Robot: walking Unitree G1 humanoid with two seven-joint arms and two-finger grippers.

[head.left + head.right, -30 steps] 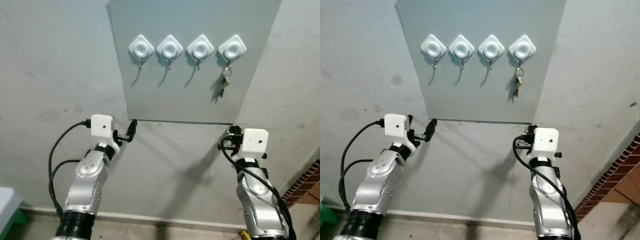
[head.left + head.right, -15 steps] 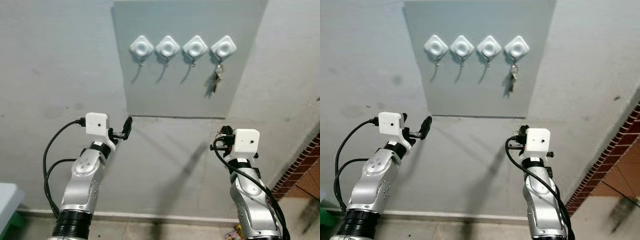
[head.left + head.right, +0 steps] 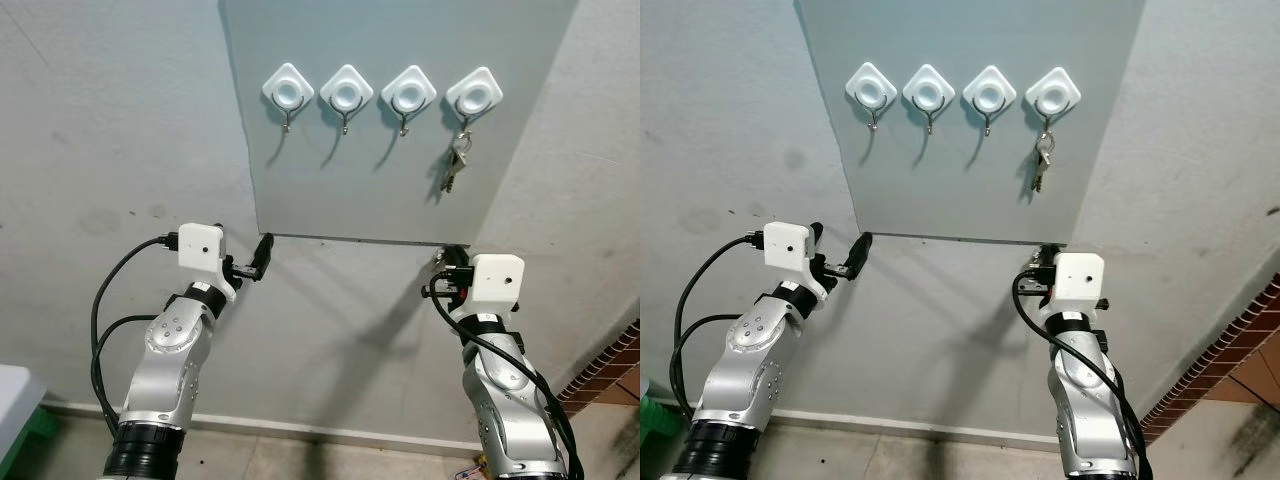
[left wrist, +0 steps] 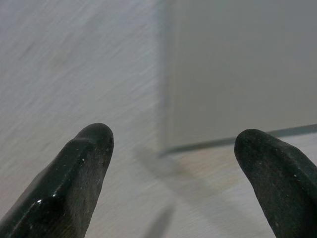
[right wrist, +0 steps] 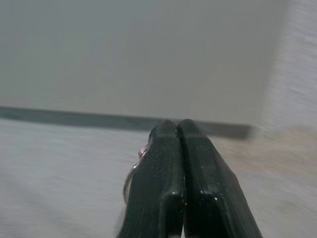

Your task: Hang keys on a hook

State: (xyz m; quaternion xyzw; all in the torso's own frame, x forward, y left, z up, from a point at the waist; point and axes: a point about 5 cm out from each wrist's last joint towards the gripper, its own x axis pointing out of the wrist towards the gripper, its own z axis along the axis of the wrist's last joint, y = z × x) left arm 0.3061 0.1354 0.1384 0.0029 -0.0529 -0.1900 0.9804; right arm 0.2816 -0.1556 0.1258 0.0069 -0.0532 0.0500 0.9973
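A grey panel [image 3: 380, 120] is fixed to the wall, carrying a row of 4 white diamond-shaped hooks. Counting from the robot's left, hook 1 [image 3: 288, 90], hook 2 [image 3: 346, 92] and hook 3 [image 3: 407, 91] are bare, while hook 4 [image 3: 474, 93] carries a bunch of keys [image 3: 455, 166] that hangs straight down toward 6 o'clock, free of both arms. Judged from this, the main step of the task looks still to come: the keys on the hook were already there earlier, and the right gripper seems to hold a metal ring, so what is left seems to be hanging that on a hook. The left gripper [image 4: 173, 163] sits near the panel's lower corner at about 7 o'clock from the hooks, its 2 black fingers spread wide with nothing between them, pointed at the panel's bottom edge. The right gripper [image 5: 174, 163] is raised just under the panel's lower edge, at roughly 6 o'clock below the keys and well apart from them; its fingers are pressed tightly together. In the right wrist view a small glint of what may be a metal ring [image 5: 132, 179] shows just beside the closed fingers, and it seems to be held, though it is blurred.
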